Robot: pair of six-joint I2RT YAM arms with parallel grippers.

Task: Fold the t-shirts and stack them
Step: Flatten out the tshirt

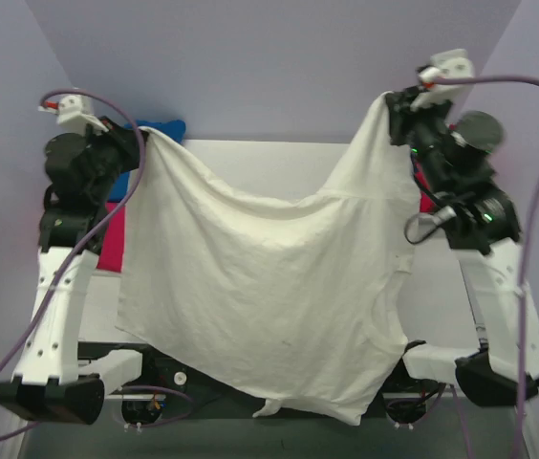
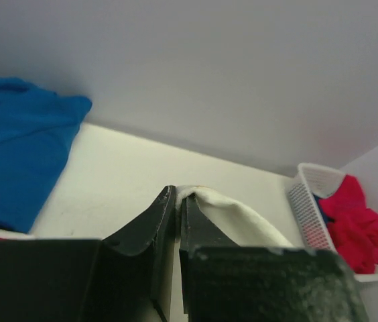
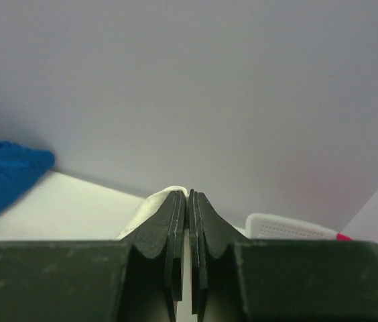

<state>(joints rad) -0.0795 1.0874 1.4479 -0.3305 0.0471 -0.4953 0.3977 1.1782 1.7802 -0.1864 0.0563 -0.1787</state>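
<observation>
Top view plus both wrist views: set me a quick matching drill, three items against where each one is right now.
Items:
1. cream t-shirt
2. blue t-shirt
3. white basket

Places or states:
A. holds crimson cloth
B. hanging spread between the left gripper and the right gripper
C. lying on the table

Pairs: 1-B, 2-C, 3-A
</observation>
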